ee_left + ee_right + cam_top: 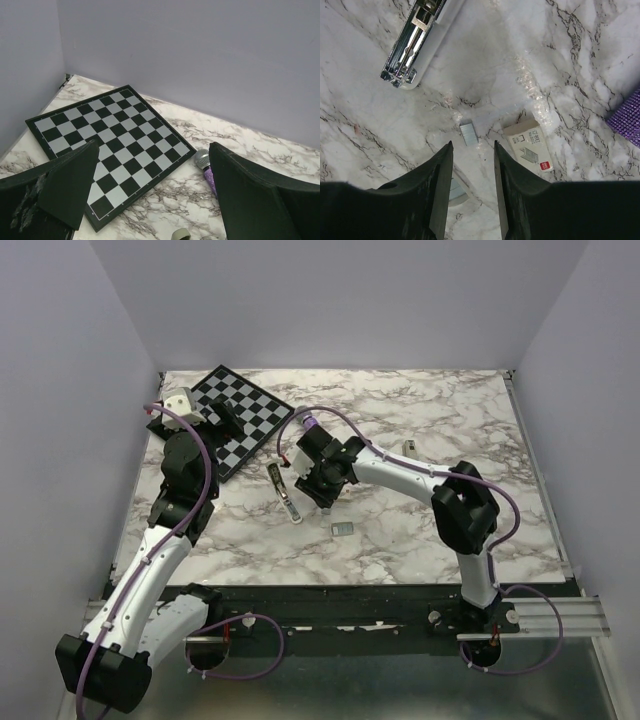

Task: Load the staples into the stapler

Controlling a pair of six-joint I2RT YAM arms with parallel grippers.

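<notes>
Table (pixel 430 420): white marble, grey-black veining.
Chessboard (pixel 115 145): black and pale grey checks, black border.
Staples (pixel 468 134): silver-grey.
Stapler (pixel 415 42): chrome, pale body.
Box (pixel 530 147): cream, dark print, 1 red mark.
Microphone (pixel 205 167): silver mesh head, purple glitter handle.
Left gripper (pixel 152 147), right gripper (pixel 472 145): black fingers.

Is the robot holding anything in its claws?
No. The left claw and the right claw are open and empty; the staples lie loose on the table.

Marble-patterned tabletop (pixel 430 530) — plain lavender walls (pixel 350 300).
</notes>
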